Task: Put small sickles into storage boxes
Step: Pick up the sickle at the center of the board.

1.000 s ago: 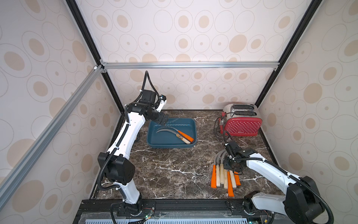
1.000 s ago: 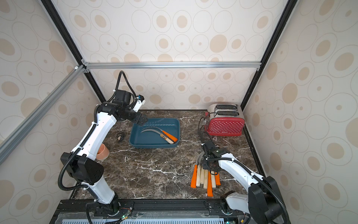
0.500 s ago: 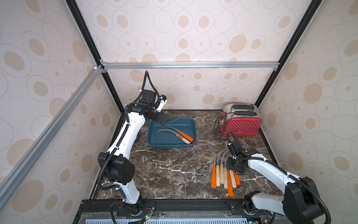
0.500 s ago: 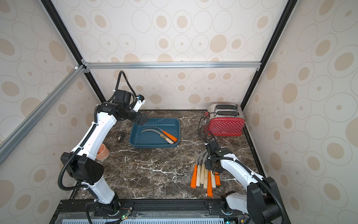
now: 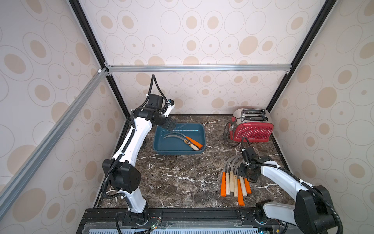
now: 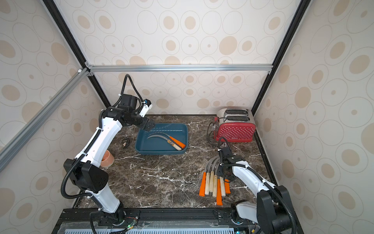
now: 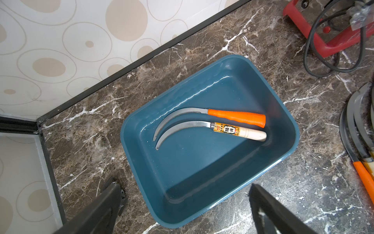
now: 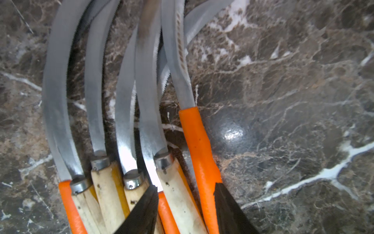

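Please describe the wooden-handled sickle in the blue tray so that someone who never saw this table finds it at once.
Find the dark teal tray on the marble table, left of the red dotted toaster. Two sickles lie side by side inside it. Yours is the wooden-handled sickle, with a yellow printed label on its pale handle; the orange-handled sickle has none.

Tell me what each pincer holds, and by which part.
Left pincer is open, holding nothing. Right pincer straddles a wooden handle and an orange handle below the blades; a firm grip cannot be told.
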You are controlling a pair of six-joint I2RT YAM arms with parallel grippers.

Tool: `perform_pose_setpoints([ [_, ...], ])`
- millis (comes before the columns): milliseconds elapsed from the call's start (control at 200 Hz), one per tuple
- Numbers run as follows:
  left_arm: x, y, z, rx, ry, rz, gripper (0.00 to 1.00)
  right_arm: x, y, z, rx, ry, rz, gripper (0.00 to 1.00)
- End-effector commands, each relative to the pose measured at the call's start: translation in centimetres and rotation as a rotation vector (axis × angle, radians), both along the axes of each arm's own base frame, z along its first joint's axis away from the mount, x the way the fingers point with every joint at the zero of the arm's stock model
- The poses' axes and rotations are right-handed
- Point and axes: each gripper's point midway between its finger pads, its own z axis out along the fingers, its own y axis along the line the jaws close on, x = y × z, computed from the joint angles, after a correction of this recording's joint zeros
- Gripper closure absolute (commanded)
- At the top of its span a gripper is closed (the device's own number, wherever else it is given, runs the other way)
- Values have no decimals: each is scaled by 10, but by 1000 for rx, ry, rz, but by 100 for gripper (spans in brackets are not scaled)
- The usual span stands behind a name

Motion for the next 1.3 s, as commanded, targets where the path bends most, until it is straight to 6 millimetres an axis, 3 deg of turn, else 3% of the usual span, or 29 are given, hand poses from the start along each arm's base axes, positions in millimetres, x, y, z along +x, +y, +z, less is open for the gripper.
perform_pose_setpoints([
  [0,-4,-1,5,17,-19,-28,1,7,6,4,28,-6,28,51],
  [285,-7,3,8,30,-32,-16,1,10,32,22,120,-27,133,53],
  [431,-8,6,4,39,-22,-8,1,9,65,31,126,-18,256,53],
  [651,-11,7,4,43,-19,-2,1,17,94,24,155,-10,309,54],
  [881,-14,10,5,55,-24,-3,1,16,105,9,131,44,322,56],
  [1087,-16,10,1,56,-15,-6,1,10,110,8,141,59,331,57],
  [1292,-16,10,-1,57,-12,-7,1,2,130,14,144,75,406,58],
])
